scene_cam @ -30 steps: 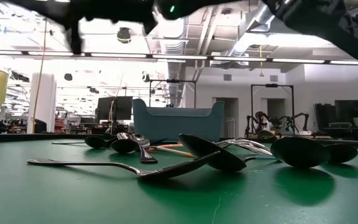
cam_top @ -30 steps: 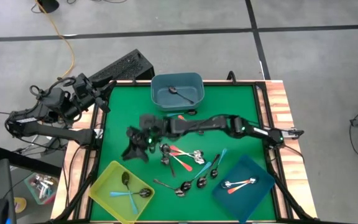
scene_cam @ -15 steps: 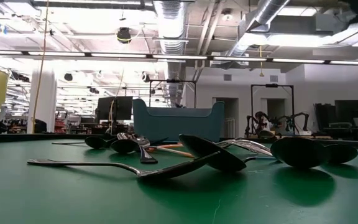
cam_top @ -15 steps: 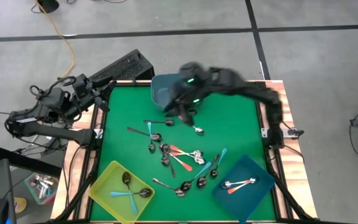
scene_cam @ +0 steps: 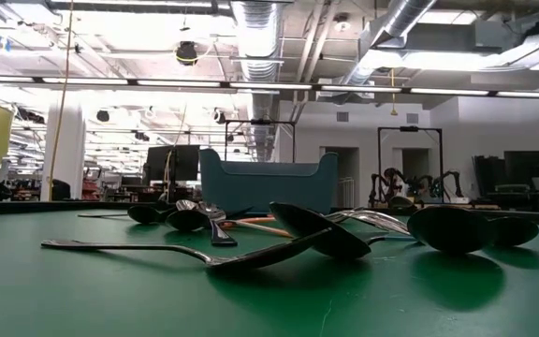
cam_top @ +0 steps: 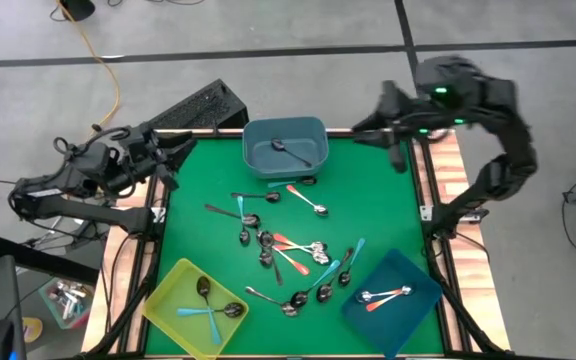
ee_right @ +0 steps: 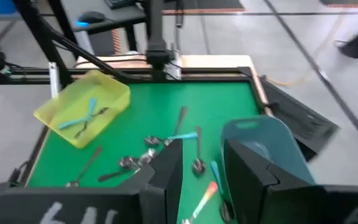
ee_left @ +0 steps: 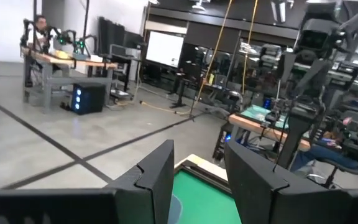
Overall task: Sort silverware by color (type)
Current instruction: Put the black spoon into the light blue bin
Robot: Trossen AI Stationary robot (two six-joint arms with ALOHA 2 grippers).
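While spoons [cam_top: 293, 255] litter mat between bins, right claw [cam_top: 400, 158] and left claw [cam_top: 173, 152] spread, empty.

Counts: three bins stood on the green mat: grey-blue bin [cam_top: 285, 145] at 12 o'clock held one spoon, yellow bin [cam_top: 194, 305] at 7 o'clock held two, dark blue bin [cam_top: 392, 300] at 5 o'clock held two. Loose spoons [cam_top: 286, 250] at centre: too tangled to count exactly.

Bright ceiling lights [scene_cam: 251, 86] are glaring across the top of the low view, and the nearest spoons [scene_cam: 251, 245] are casting soft shadows. The right arm [cam_top: 458, 95] is showing motion blur at the upper right of the high view.
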